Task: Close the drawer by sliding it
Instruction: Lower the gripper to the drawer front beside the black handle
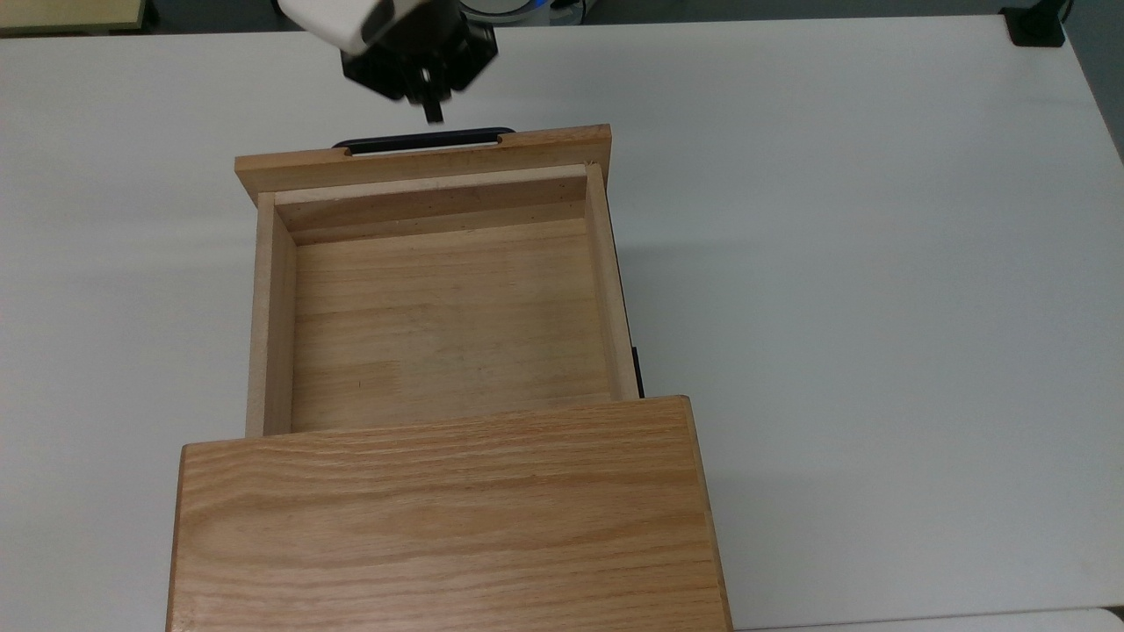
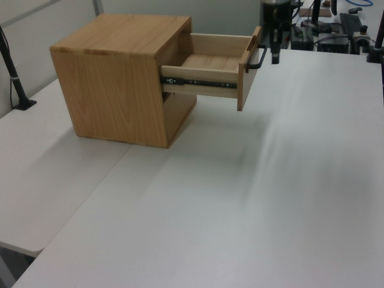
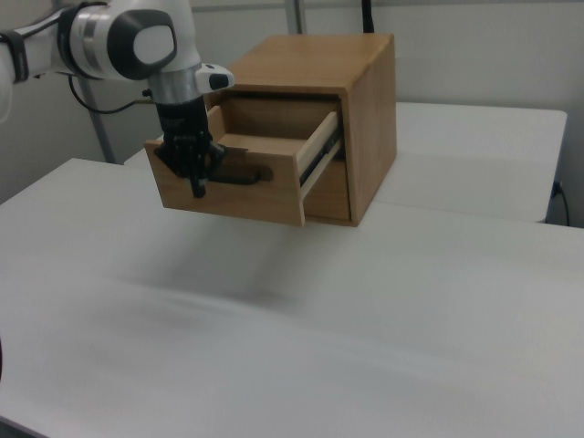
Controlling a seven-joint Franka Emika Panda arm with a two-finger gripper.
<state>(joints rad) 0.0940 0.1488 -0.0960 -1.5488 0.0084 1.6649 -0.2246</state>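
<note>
The drawer [image 1: 448,316] is pulled far out of the oak cabinet [image 1: 439,518] and is empty inside. Its black bar handle [image 1: 421,140] sits on the front panel, facing the top view's upper edge. My gripper [image 1: 431,111] hangs pointing down just beyond that handle, close to the handle's middle, with its fingers together and nothing held. In the right view the gripper [image 3: 196,189] overlaps the drawer's front panel [image 3: 246,203] beside the handle [image 3: 241,175]. In the left view the gripper [image 2: 275,58] is just right of the handle [image 2: 262,57]. I cannot tell whether it touches.
The cabinet stands on a white table [image 1: 834,263] with wide open surface at the top view's right and left. A black clamp [image 1: 1036,26] sits at the table's far right corner. A black post [image 2: 13,75] stands at the left view's left edge.
</note>
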